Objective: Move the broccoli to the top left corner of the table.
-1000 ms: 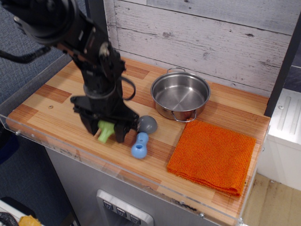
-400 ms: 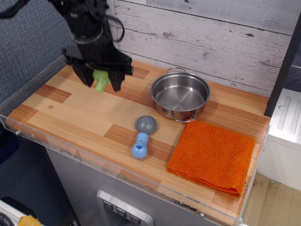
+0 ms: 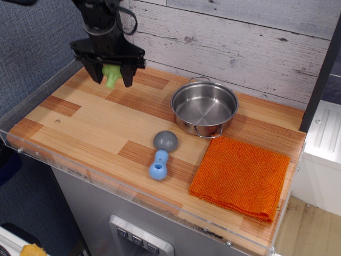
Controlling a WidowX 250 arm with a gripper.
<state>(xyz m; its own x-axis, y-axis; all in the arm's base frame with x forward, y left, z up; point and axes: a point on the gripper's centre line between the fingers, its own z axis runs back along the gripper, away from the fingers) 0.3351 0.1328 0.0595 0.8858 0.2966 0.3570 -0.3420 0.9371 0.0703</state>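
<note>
My gripper [image 3: 112, 76] pinches the broccoli [image 3: 111, 74] between its jaws at the upper left of the frame, over the table's [image 3: 96, 122] far corner. The steel pot [image 3: 204, 108], blue-grey mushroom toy [image 3: 162, 152] and orange cloth [image 3: 240, 176] lie well apart, toward the centre and lower right.

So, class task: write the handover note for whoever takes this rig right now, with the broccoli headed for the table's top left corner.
End effector: shut on the broccoli, held near the table's back-left area, close to the wall.
Whether the broccoli touches the wood cannot be told from this view.
Other things: steel pot mid-back, blue and grey toy centre-front, orange cloth at right, all apart from the end effector.
Done: broccoli grasped and brought near the target corner.
Left: probably set it down in the top left corner, open, retreat.
</note>
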